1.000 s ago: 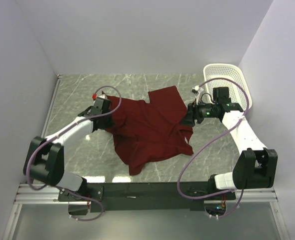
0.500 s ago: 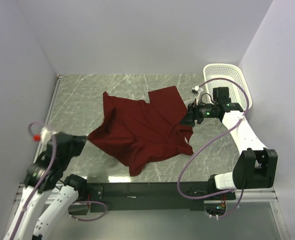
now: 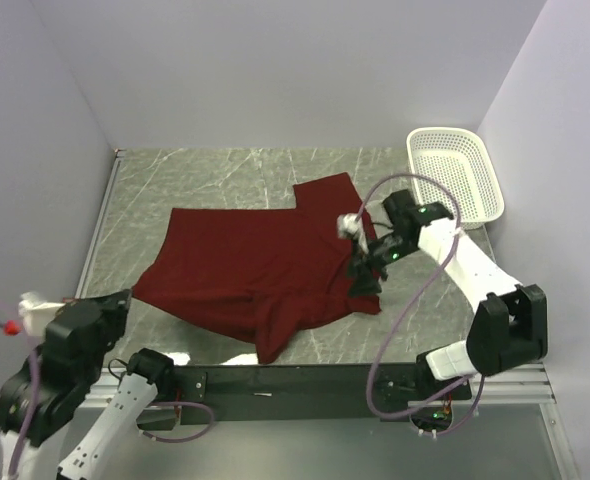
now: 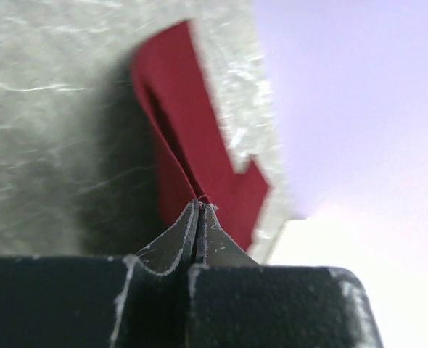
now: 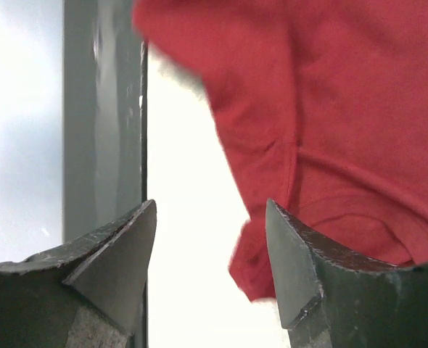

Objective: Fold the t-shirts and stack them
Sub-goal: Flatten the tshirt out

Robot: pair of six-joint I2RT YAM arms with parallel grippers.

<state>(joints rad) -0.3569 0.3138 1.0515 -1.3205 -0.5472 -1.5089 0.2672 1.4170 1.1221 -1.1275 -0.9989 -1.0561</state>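
A dark red t-shirt (image 3: 265,270) lies spread across the marble table, with one corner drawn out toward the near left. My left gripper (image 3: 125,298) is shut on that corner. In the left wrist view the shut tips (image 4: 199,206) pinch a fold of the t-shirt (image 4: 188,138), which hangs taut away from them. My right gripper (image 3: 364,274) hovers over the shirt's right edge, tilted down. In the right wrist view it is the open right gripper (image 5: 210,243), holding nothing, and the t-shirt (image 5: 330,109) lies just beyond and beside its right finger (image 5: 294,261).
A white mesh basket (image 3: 455,175) stands at the back right corner. Pale walls close the table at the left, back and right. A black rail (image 3: 295,380) with the arm bases runs along the near edge.
My left arm has pulled back toward the near left with the shirt corner, stretching the shirt out flat. My right arm has swung from the shirt's right side down over its right edge.
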